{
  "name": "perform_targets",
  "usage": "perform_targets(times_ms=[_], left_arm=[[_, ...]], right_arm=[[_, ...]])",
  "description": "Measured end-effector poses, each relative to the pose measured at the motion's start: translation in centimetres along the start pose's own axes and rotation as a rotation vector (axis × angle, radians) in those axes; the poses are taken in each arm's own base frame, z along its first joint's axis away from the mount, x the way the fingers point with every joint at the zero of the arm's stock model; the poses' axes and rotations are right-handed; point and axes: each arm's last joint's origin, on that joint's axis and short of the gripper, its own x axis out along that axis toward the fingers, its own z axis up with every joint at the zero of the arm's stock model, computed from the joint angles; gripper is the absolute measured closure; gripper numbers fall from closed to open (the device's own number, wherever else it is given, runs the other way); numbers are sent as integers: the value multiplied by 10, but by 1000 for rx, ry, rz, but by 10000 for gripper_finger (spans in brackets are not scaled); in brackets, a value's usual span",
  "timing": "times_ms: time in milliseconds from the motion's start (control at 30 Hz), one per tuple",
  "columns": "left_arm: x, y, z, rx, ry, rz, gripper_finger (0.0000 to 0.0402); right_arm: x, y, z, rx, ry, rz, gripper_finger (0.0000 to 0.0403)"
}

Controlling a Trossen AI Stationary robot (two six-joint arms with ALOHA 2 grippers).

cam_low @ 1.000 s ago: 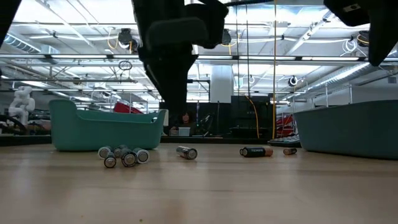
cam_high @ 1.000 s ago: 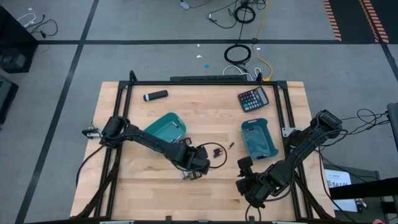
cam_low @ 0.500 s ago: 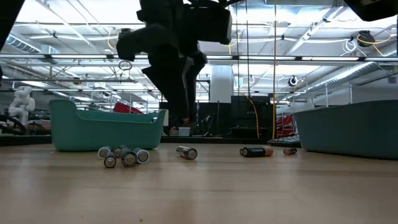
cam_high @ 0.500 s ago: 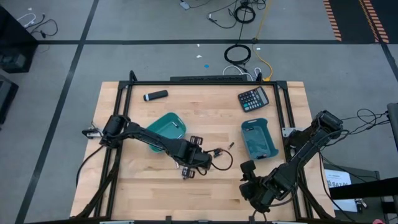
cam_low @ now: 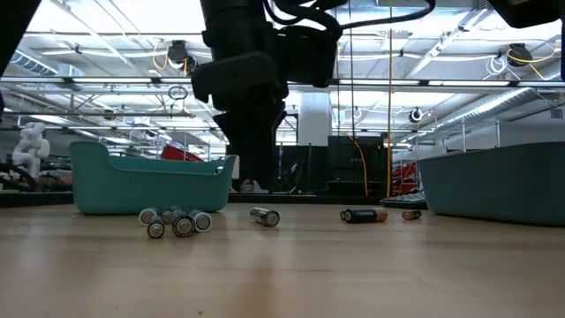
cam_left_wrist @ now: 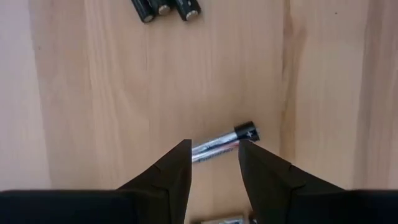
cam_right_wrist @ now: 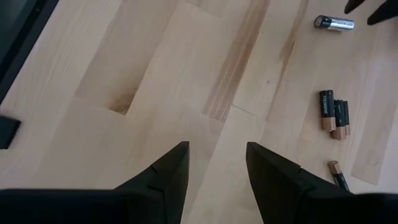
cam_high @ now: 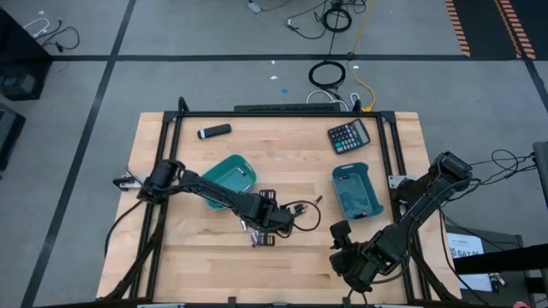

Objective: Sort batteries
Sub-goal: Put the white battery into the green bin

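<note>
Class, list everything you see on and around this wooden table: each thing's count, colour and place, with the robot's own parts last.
Small cylindrical batteries: several, silvery and dark, loose mid-table.
Plastic bins: two, teal, left of centre and right.
Button calculator: one, black, far right corner.
Marker-like cylinder: one, black, far left.
Left pincer: open, straddling a silvery battery.
Right pincer: open, empty, over bare wood at the near right.

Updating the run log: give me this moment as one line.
left gripper: open, over silver battery | right gripper: open, over bare table, idle | loose batteries on table | left bin
</note>
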Motion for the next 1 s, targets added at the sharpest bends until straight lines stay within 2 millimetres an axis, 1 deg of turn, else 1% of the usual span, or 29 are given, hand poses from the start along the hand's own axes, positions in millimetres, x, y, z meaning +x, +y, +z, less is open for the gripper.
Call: perform_targets(times_ms=[33,100,233,333,433,500,633,767,867,1000], left_arm=[[0,0,-1,-35,9,-9,258],[1,4,0,-159,12,-19,258],[2,15,3,-486,13,-12,258],[2,19,5,-721,14,-15,258],[3,22,5,-963,56,-65,258],[3,25,6,-1075,78,-90,258],[3,25,6,-1198,126,-132,258],[2,20,5,-1268,153,-148,258],[2,20,5,-1328,155,-146,258],[2,20,6,-1396,158,-144,258]], right_arm=[[0,0,0,0,0,0,252],[0,0,0,0,-1,0,252],[0,-1,0,-7,-9,-23,252],[1,-2,1,-9,-10,-30,252],[1,-4,1,-5,-9,-32,252],[2,-5,2,-2,-8,-33,252],[1,-4,1,12,-4,-22,252],[0,-1,0,3,-4,-12,252],[0,0,0,7,-6,-9,252],[0,-2,2,98,-38,-58,252]])
